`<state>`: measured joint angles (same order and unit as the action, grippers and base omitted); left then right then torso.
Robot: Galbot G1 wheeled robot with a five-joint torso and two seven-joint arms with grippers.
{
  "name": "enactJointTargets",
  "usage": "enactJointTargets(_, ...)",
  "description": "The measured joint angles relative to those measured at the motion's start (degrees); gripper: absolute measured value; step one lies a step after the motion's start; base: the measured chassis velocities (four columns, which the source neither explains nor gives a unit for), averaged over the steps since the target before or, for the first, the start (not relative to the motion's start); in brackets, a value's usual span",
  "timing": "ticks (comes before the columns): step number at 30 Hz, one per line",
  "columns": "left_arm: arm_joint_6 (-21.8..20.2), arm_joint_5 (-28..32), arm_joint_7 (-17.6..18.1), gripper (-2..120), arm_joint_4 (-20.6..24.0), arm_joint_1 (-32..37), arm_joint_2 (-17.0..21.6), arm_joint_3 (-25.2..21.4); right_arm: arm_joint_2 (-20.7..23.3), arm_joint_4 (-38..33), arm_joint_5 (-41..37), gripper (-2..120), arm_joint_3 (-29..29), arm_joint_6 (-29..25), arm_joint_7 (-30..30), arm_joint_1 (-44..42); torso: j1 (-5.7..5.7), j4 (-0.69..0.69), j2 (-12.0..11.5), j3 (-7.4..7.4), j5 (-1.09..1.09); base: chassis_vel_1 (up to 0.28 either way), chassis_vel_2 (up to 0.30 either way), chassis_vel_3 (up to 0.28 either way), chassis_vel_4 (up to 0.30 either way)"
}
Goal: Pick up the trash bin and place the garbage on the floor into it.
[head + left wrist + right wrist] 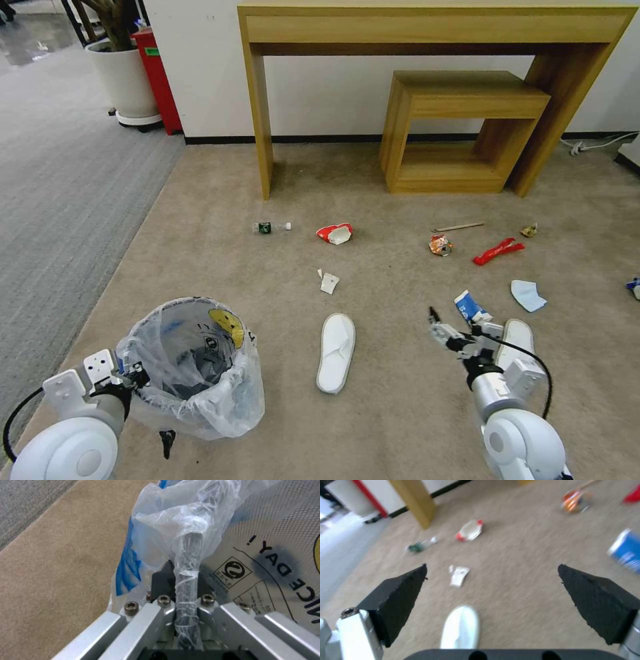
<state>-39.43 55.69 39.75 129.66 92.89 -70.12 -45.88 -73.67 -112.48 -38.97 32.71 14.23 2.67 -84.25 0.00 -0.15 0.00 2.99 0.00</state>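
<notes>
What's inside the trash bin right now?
The trash bin, gripped at its rim by the left gripper, shows its crinkled clear liner bag with a yellow sticker and dark shapes low down. The folds hide whether any garbage lies at the bottom.

Upper centre to upper right of the head view: wooden console table (433, 27) against a white wall (327, 93), smaller wooden stool (460, 130) nested beneath it. Upper left: white planter (127, 83), red box (157, 77) just beside it. Left side: grey ribbed carpet (60, 180). Far right: white cable (597, 143).
</notes>
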Motion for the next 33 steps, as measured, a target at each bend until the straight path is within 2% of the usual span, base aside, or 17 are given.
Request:
enactJointTargets(4, 0.2, -1.0, -0.1, 1, -0.9, -0.1, -0.8, 0.2, 2.3, 5.2, -8.4, 100, -2.7, -3.5, -6.5, 1.8, 0.0, -0.02, 0.0, 0.0, 0.0, 0.0, 0.0, 0.0, 0.0)
enactJointTargets(9, 0.3, -1.5, -0.2, 1, -1.5, -0.3, -1.1, 0.3, 2.6, 9.1, -11.4, 100, -4.7, -4.6, -7.4, 4.5, 0.0, 0.0, 0.0, 0.0, 0.0, 0.0, 0.0, 0.0, 0.0)
enactJointTargets(12, 0.3, -1.9, -0.2, 1, -2.2, -0.5, -1.4, 0.3, 2.2, 14.1, -13.6, 100, -7.5, -4.4, -6.4, 8.1, 0.0, -0.01, 0.0, 0.0, 0.0, 0.0, 0.0, 0.0, 0.0)
enactJointTargets(17, 0.4, -2.2, -0.2, 1, -2.7, -0.5, -1.6, 0.2, 1.5, 20.9, -14.7, 100, -10.2, -5.3, -7.2, 11.6, 0.0, -0.01, 0.0, 0.0, 0.0, 0.0, 0.0, 0.0, 0.0)
enactJointTargets(19, 0.5, -2.4, -0.2, 1, -3.0, -0.4, -1.8, 0.1, 1.0, 27.5, -14.7, 100, -12.7, -8.1, -11.0, 14.9, 0.0, -0.01, 0.0, 0.01, 0.0, 0.0, 0.0, 0.0, 0.0)
enactJointTargets(20, 0.5, -2.4, -0.2, 1, -3.0, -0.4, -1.8, 0.1, 1.0, 27.5, -14.7, 100, -12.7, -8.1, -11.0, 14.9, 0.0, -0.01, 0.0, 0.01, 0.0, 0.0, 0.0, 0.0, 0.0)
enactJointTargets(23, 0.6, -2.6, -0.2, 1, -3.5, -0.4, -1.9, -0.2, 0.2, 33.3, -14.2, 100, -15.4, -11.4, -16.1, 18.8, 0.0, 0.0, 0.0, 0.0, 0.0, 0.0, 0.0, 0.0, 0.0)
enactJointTargets(33, 0.8, -2.8, -0.2, 1, -3.9, -0.4, -1.9, -0.5, -2.0, 40.8, -12.0, 98, -18.1, -13.7, -19.5, 21.8, 0.0, -0.01, 0.0, 0.0, 0.0, 0.0, 0.0, 0.0, 0.0)
